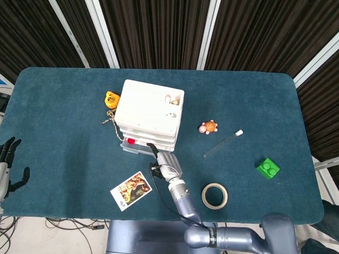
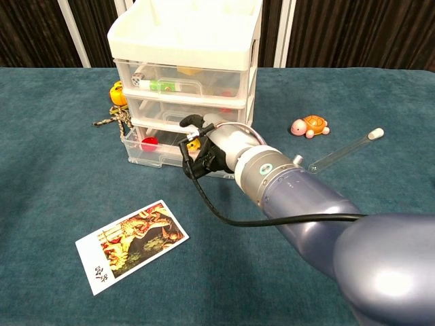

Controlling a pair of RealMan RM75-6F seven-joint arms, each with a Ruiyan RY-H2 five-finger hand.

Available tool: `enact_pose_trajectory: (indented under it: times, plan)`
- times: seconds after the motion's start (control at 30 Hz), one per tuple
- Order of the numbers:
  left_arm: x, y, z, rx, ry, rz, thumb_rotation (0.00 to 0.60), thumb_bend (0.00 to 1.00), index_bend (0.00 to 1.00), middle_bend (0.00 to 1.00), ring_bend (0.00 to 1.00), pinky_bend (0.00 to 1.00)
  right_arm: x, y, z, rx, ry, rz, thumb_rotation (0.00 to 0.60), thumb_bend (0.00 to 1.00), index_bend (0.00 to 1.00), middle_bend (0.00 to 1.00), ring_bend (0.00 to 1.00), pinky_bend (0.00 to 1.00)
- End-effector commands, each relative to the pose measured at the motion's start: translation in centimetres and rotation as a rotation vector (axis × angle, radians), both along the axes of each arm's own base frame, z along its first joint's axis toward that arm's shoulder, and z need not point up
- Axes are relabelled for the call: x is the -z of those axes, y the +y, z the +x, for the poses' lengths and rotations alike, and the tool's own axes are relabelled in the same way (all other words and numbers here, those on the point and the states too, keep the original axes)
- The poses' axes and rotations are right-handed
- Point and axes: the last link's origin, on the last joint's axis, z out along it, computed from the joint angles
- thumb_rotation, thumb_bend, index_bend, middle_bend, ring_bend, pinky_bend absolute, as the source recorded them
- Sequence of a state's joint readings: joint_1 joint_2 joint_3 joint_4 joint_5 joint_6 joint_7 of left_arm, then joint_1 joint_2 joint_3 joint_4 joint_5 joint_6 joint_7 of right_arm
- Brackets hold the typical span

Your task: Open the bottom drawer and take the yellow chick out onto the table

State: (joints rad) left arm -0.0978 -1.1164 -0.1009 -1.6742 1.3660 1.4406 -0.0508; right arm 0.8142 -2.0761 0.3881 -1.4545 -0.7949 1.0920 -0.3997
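Observation:
The white three-drawer cabinet [image 1: 149, 112] [image 2: 187, 64] stands at the table's middle. Its bottom drawer [image 1: 135, 149] [image 2: 144, 155] is pulled out a little, with a red ball [image 2: 149, 143] in it. My right hand [image 1: 162, 160] [image 2: 207, 146] reaches over the drawer's front edge at its right part, fingers curled in front of the yellow chick [image 2: 194, 144], of which only a sliver shows. Whether the fingers grip the chick is unclear. My left hand [image 1: 7, 165] hangs off the table's left edge, fingers spread, holding nothing.
A picture card [image 1: 131, 190] [image 2: 132, 244] lies in front of the cabinet. A toy turtle [image 1: 208, 127] [image 2: 309, 126], a test tube [image 1: 222, 144] [image 2: 345, 151], a tape roll [image 1: 214, 195] and a green brick [image 1: 268, 168] lie to the right. An orange toy [image 1: 111, 99] [image 2: 119, 94] sits behind left.

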Motion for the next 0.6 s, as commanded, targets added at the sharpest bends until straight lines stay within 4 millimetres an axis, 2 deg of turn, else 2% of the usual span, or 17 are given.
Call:
enact_pose_trajectory:
  times: [0.03, 0.6]
  plan:
    - [0.0, 0.0, 0.0, -0.001, -0.001, 0.000, 0.600, 0.46, 0.04, 0.00, 0.00, 0.00, 0.5, 0.2, 0.0, -0.005, 0.025, 0.020, 0.600, 0.64, 0.13, 1.00, 1.00, 1.00]
    - [0.0, 0.0, 0.0, -0.002, -0.006, -0.001, 0.600, 0.46, 0.04, 0.00, 0.00, 0.00, 1.8, 0.2, 0.2, 0.014, 0.060, 0.099, 0.600, 0.64, 0.17, 1.00, 1.00, 1.00]
